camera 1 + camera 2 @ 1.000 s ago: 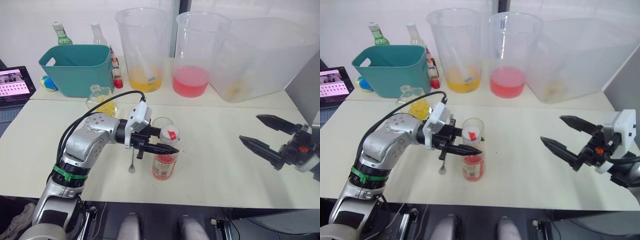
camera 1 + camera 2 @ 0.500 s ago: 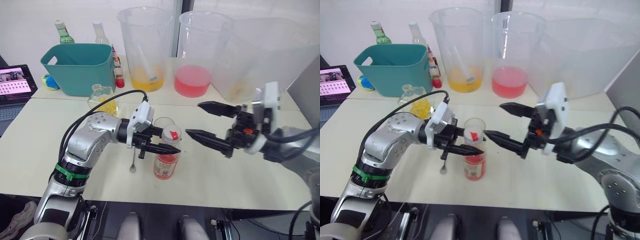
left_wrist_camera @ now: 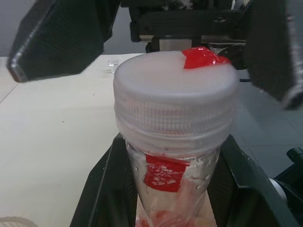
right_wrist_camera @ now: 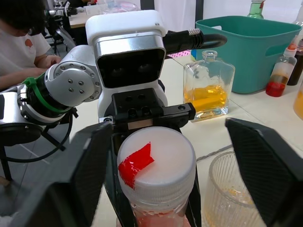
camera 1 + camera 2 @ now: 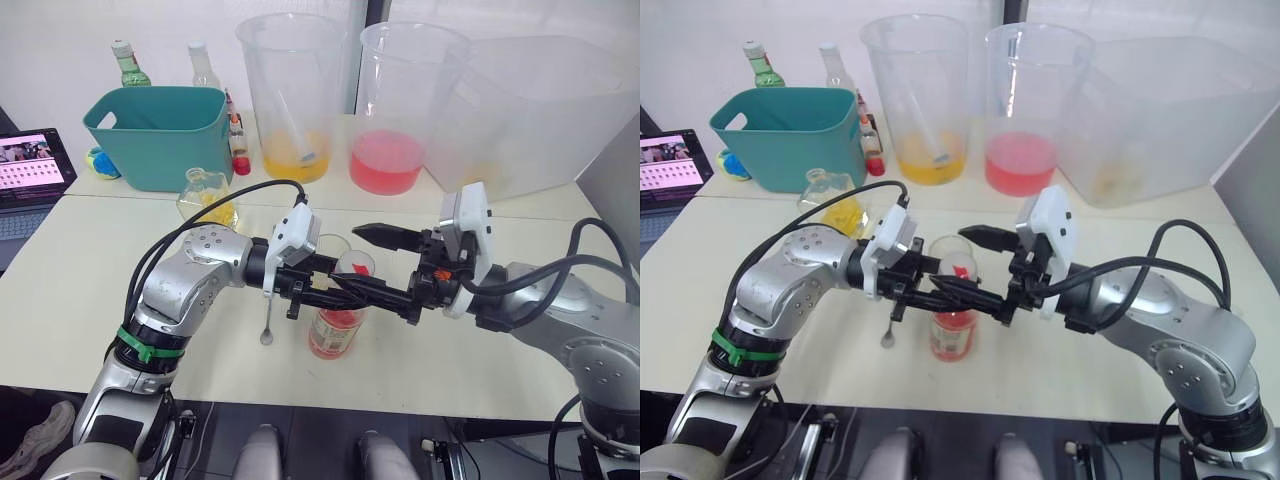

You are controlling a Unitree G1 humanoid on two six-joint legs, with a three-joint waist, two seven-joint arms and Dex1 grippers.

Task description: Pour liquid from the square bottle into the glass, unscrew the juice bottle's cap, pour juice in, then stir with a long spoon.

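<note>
Cap in the crosshairs

Left tool clamps the juice bottle by its neck near the bench's front edge; right tool hangs spread wide, one finger either side of the cap, not touching. Glass stands just behind the bottle, spoon lies beside it.

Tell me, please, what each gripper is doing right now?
Left gripper: closed on the juice bottle.
Right gripper: open, either side of the cap.
</note>
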